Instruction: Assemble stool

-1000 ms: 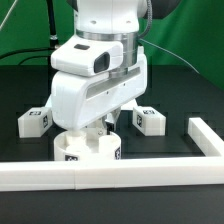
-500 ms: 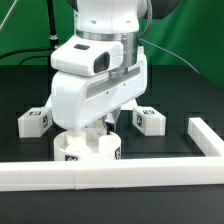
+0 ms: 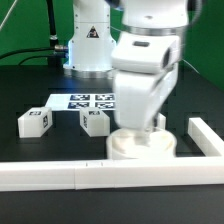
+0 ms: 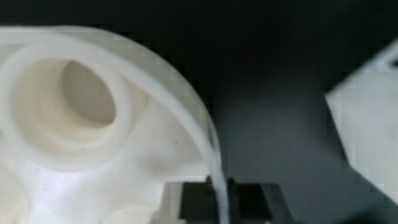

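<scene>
**Robot arm moves gripped stool seat toward the rail's corner**

A black table (image 3: 30, 90) fills the scene, fenced by a long white border rail (image 3: 50, 174) that runs along the front and turns back at the exterior view's right. The white arm (image 3: 150, 60) towers to the left of that corner, its wrist pointing almost straight down with a slight tilt. Its bulky housing blocks the view of whatever lies directly behind it.

The marker board (image 3: 92, 100) lies flat toward the back, well apart from the arm. The round white seat (image 3: 140, 148) sits directly under the wrist, close behind the front run of rail; whether the two touch cannot be told.

Two legs stand in the open. The outer leg (image 3: 35, 121) is toward the exterior view's left, and the middle leg (image 3: 95, 120) is just in front of the marker board. What looks like a third leg (image 3: 160, 123) peeps out from behind the wrist.

In the wrist view the gripper (image 4: 221, 198) has its two dark fingers (image 4: 187, 200) drawn close together, with a thin white edge of the seat's rim pinched between them. The seat's pale hollow (image 4: 71, 100) looms beside them. A white angular shape (image 4: 365, 120) lies nearby, too blurred to name.
</scene>
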Robot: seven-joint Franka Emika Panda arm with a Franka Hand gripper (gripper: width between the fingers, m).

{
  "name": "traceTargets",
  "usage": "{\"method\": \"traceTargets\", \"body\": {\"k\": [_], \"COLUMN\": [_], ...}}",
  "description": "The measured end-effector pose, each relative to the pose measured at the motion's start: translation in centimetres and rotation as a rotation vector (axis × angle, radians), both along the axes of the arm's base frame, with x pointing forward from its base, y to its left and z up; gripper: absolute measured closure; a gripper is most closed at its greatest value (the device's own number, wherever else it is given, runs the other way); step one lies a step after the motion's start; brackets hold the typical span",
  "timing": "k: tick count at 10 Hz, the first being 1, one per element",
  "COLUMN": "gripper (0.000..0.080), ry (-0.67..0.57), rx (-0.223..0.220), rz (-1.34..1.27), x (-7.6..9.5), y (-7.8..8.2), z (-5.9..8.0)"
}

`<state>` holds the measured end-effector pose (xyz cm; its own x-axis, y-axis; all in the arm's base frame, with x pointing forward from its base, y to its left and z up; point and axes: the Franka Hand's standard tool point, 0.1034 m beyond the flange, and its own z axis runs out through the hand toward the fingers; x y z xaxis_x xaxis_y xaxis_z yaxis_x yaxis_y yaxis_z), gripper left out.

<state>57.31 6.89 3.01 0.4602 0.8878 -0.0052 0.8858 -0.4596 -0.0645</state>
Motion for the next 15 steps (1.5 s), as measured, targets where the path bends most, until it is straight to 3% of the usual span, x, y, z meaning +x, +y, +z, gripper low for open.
{"method": "traceTargets", "body": {"k": [4,8,13,15], "gripper": [0.0773,0.0773,0.0772,0.0532], "ry": [-0.004,-0.027,-0.019,-0.018], "rx": [-0.001,0.031,0.031,0.031], "rz": [0.003,0.130,0.123,0.123], "x": [0.0,-0.1,-0.2,-0.2], "y": [-0.1,3.8,3.4,3.4], "z": [-0.2,-0.7,-1.0,-1.0]}}
